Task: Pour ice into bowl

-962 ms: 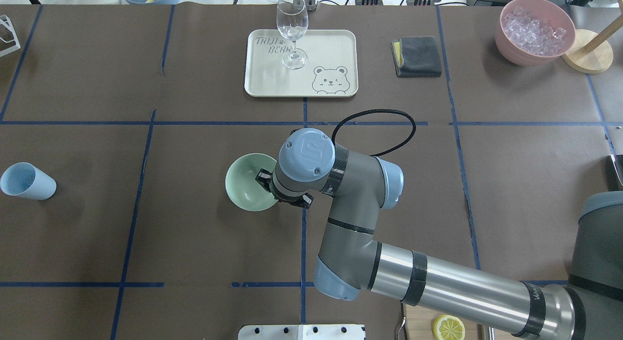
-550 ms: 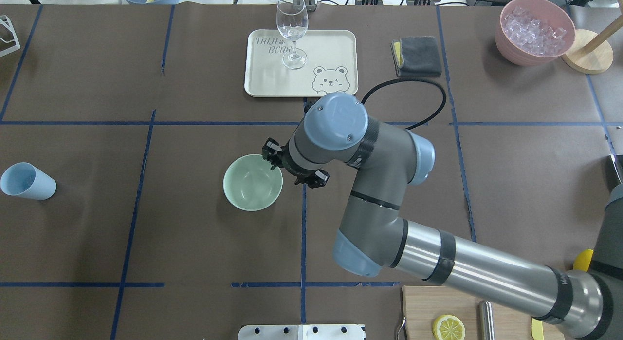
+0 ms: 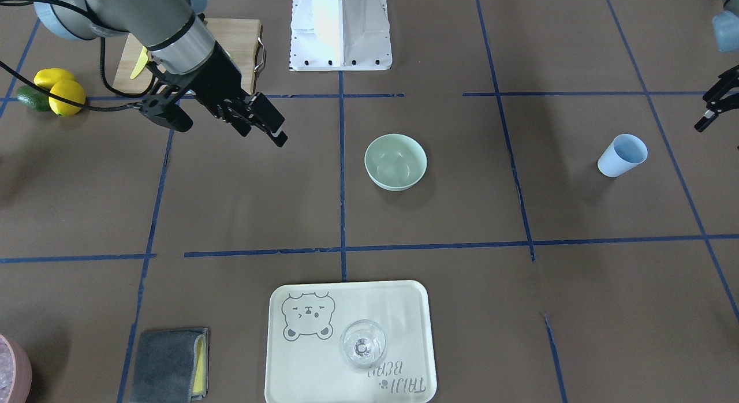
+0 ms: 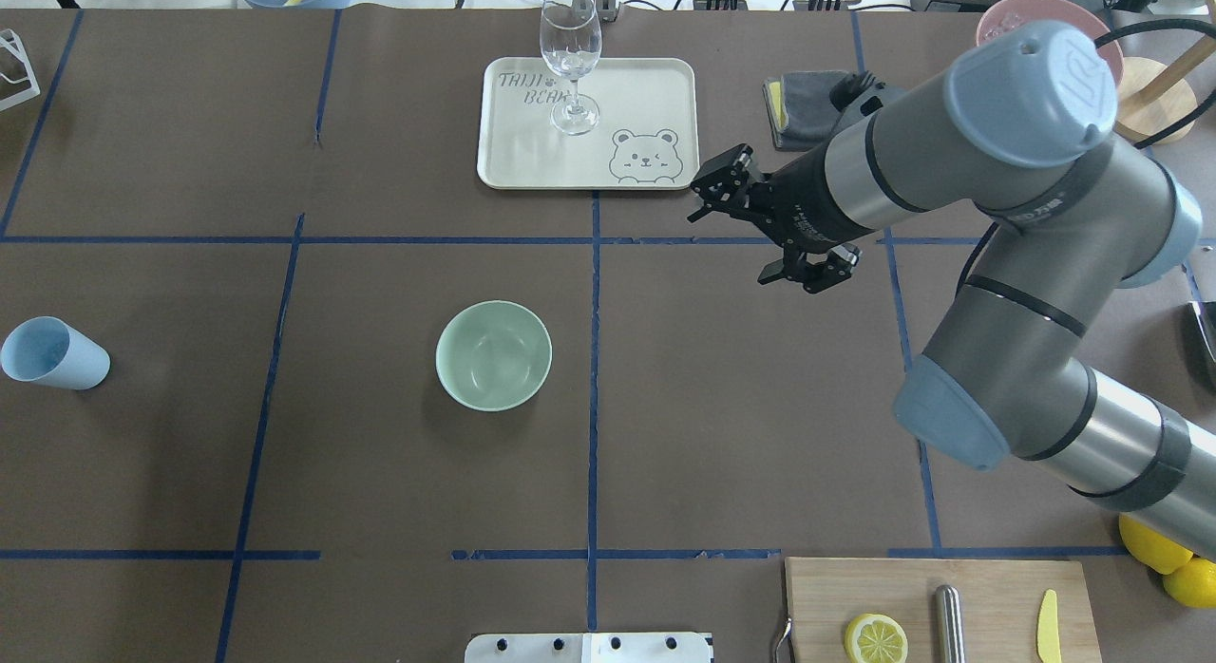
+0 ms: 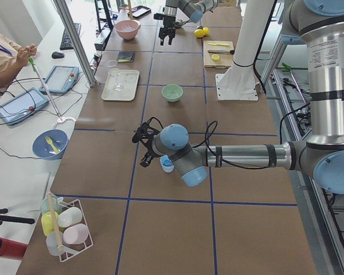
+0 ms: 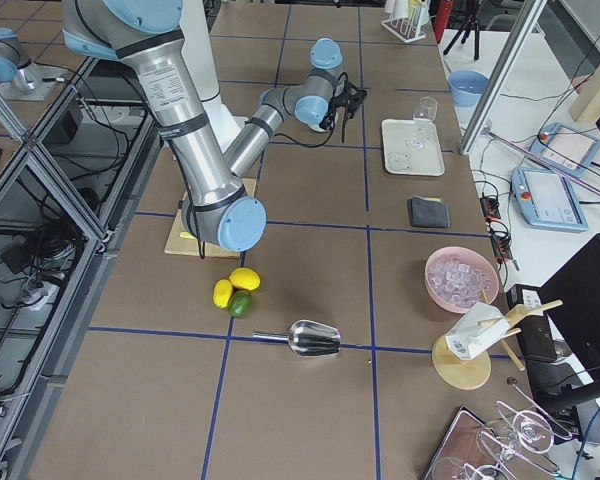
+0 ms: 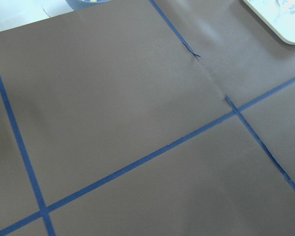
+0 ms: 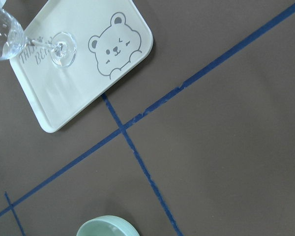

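The pale mint-green bowl [image 4: 493, 355] stands empty near the table's middle; it also shows in the front view [image 3: 395, 161] and at the lower edge of the right wrist view [image 8: 107, 227]. The ice [image 6: 461, 276] lies heaped in a pink container [image 6: 432, 292] at the far right end. My right gripper [image 4: 739, 237] hangs open and empty above the table, right of the bowl and near the tray's corner. My left gripper [image 3: 715, 107] is at the table's left end above the light blue cup [image 4: 53, 352]; it is open and empty.
A cream tray [image 4: 655, 84] with a clear glass [image 4: 570, 60] stands at the back middle. A grey cloth [image 4: 803, 112] lies right of it. A metal scoop [image 6: 313, 338], lemons [image 4: 1164, 554] and a cutting board [image 4: 912, 587] are at the right.
My right arm has drawn away from the bowl's rim and swung back and to the right, now near the tray's corner. The bowl stays in place.
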Robot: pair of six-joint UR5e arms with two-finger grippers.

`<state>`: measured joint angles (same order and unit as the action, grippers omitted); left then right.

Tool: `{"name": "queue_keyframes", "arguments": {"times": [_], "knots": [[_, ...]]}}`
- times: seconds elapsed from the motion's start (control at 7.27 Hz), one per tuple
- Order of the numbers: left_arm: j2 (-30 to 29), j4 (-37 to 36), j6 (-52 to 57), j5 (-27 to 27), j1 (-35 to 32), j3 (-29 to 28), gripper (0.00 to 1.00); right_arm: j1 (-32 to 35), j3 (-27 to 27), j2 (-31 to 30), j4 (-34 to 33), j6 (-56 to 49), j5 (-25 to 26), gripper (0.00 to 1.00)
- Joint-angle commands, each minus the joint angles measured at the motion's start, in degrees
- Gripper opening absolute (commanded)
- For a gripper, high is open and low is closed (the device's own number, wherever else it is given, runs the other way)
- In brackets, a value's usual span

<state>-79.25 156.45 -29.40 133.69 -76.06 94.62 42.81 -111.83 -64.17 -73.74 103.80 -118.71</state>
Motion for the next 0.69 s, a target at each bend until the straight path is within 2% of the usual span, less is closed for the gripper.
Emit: {"name": "queue_keyframes", "arguments": {"times": [0.0,0.28,0.41,0.55], "knots": [[6.61,16.2,-16.34,-19.43,11.34,0.39,0.96,0.79,-0.94,-1.75,0.26,-0.35,0.23,1.0],[15.74,29.45,-20.5,-33.77,19.68,0.39,0.99,0.17,-0.5,-1.57,0.53,-1.49,0.49,1.0],[16.57,30.39,-23.91,-40.29,24.51,0.39,0.99,0.17,-0.58,-1.57,0.53,-2.1,0.5,1.0],[17.01,30.23,-32.56,-53.4,36.31,0.04,0.99,0.26,-0.93,-1.49,0.61,-2.2,0.5,1.0]]}}
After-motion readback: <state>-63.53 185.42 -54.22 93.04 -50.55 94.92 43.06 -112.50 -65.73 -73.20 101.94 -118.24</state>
